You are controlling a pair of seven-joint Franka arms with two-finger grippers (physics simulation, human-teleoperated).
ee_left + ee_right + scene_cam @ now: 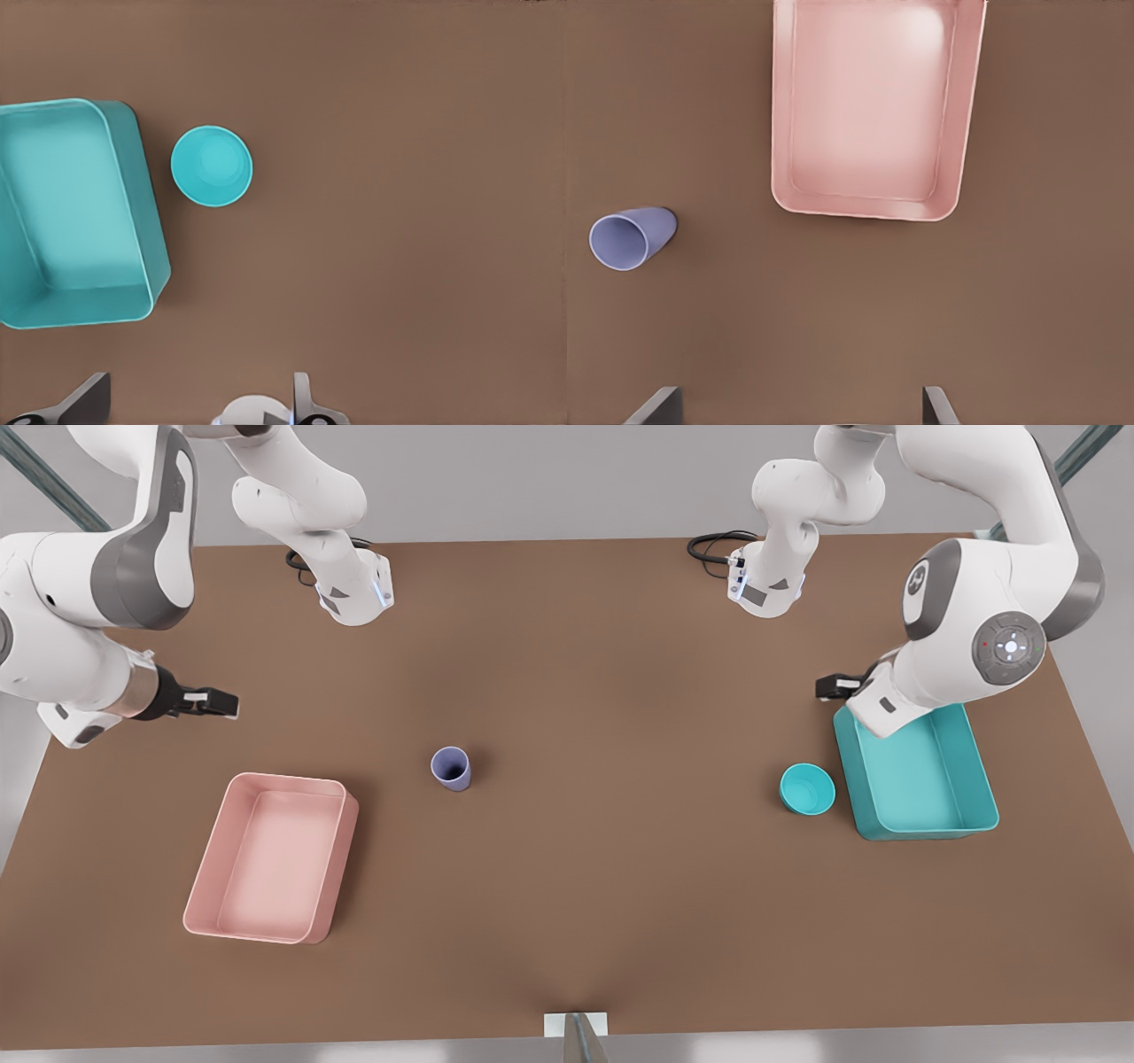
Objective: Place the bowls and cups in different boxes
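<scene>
Two arms hang over the brown desk (585, 646), and I take the lavender cup (451, 768) near the middle as my landmark, reading from the front view's left to its right.

Far to the front view's left of the cup, and farther back on the desk, I see the right claw (221, 704) held above bare desk, well apart from everything. In the right wrist view its two fingertips (656, 405) stand wide apart with nothing between them.

Closer to the cup on that same side, and nearer the front edge, lies the pale pink box (221, 921). It holds nothing, and a stretch of bare desk separates it from the cup.

The cup itself stands upright on the desk, mouth up, outside both boxes.

Well to the front view's right of the cup sits the small teal bowl (807, 788), upright on the desk, just beside the teal box (921, 828) but not in it. A narrow gap shows between them in the left wrist view.

Beyond the bowl from the cup, the left claw (837, 686) hovers above the back corner of the teal box. Its fingertips (84, 403) are spread apart and hold nothing.
</scene>
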